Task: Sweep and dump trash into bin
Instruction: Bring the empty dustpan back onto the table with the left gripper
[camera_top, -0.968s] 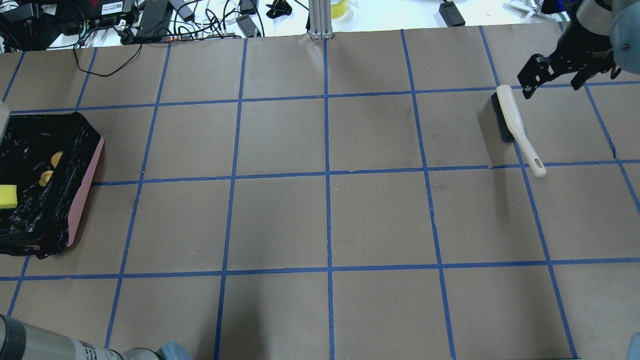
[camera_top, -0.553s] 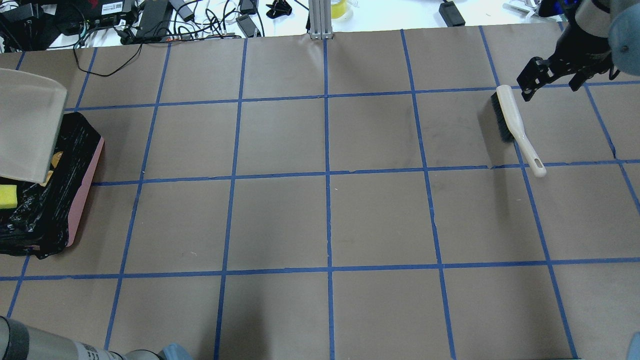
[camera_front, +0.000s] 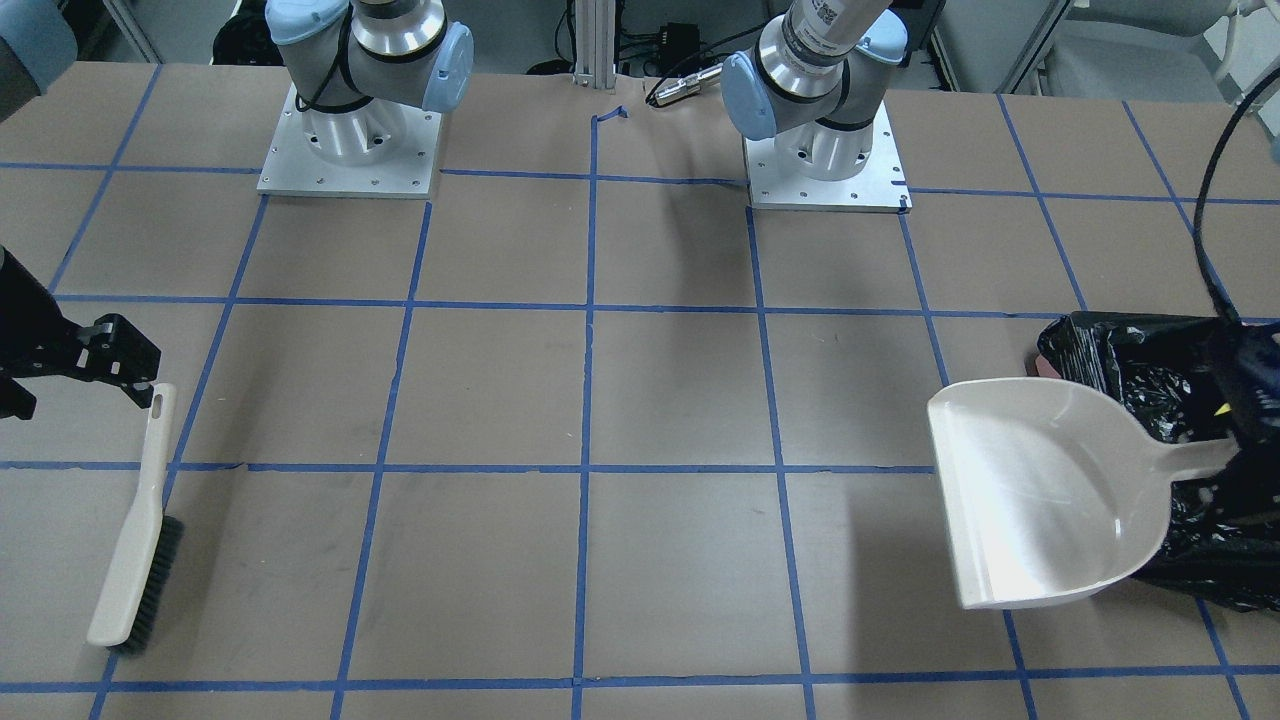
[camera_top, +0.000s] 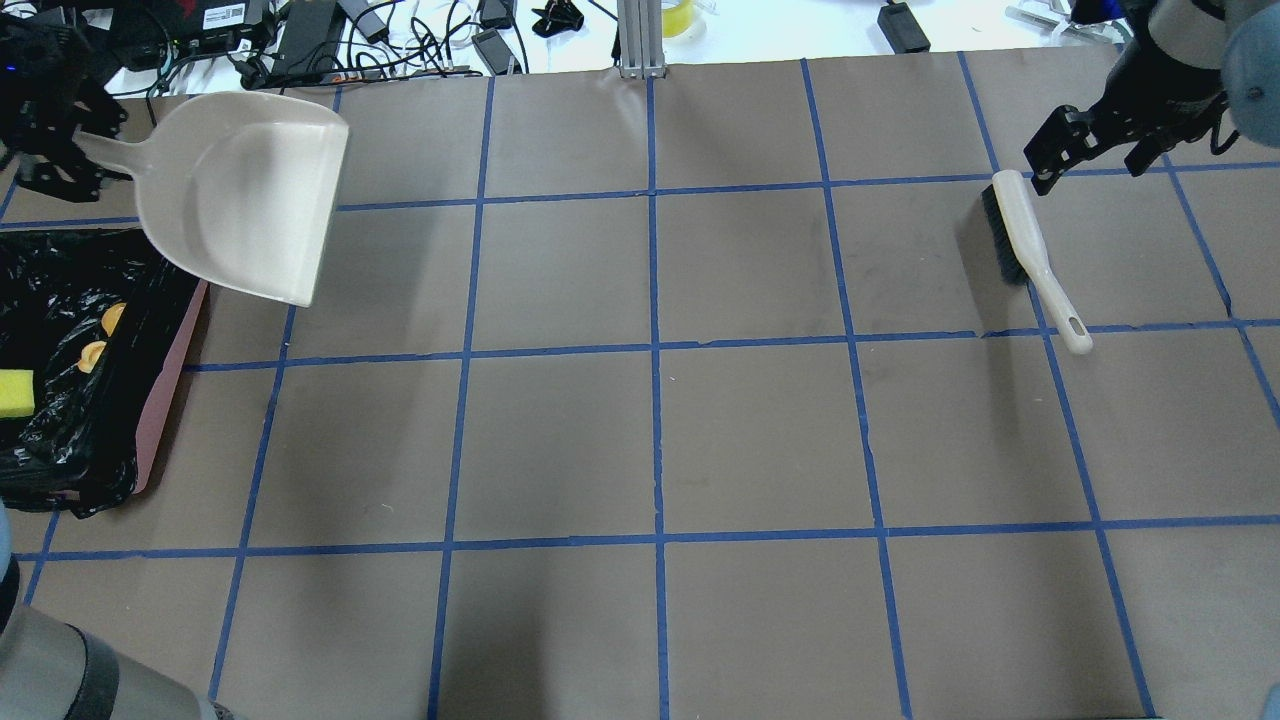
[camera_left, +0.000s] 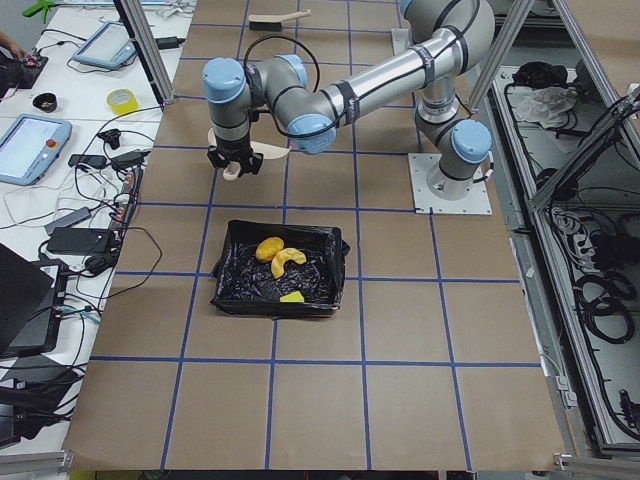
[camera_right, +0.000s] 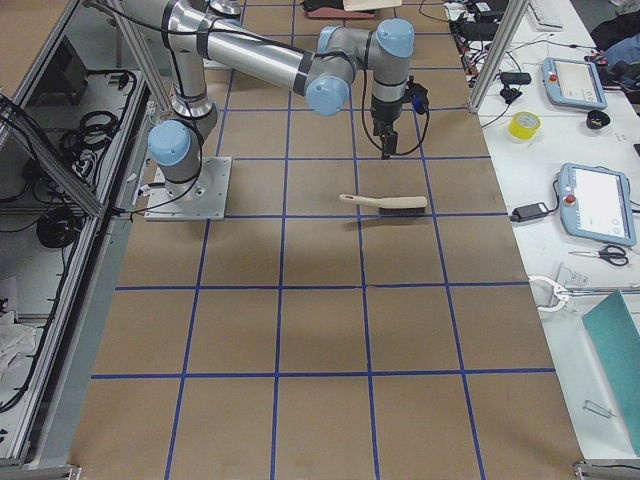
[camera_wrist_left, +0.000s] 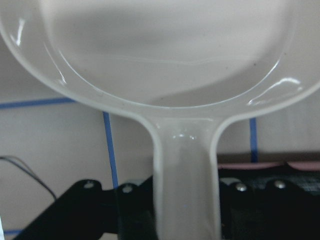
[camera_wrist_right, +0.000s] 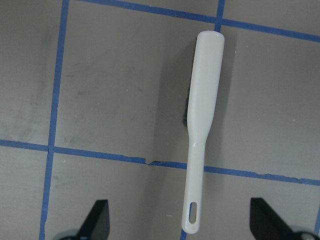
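Note:
The pink bin, lined with a black bag, stands at the table's left edge; it also shows in the left side view and the front view. The trash lies inside it: an orange lump, a crescent slice and a yellow wedge. My left gripper is shut on the handle of the beige dustpan, held face-up beyond the bin's far corner; the pan looks empty. My right gripper is open and empty, above the beige brush, which lies on the table.
Cables, power bricks and a yellow tape roll lie beyond the far table edge. An aluminium post stands at the far middle. The two arm bases sit on the robot's side. Blue tape lines grid the brown tabletop.
The dustpan has swung from over the bin to the far side and right of it, now face-up. The right gripper has shifted slightly left above the brush, which has not moved.

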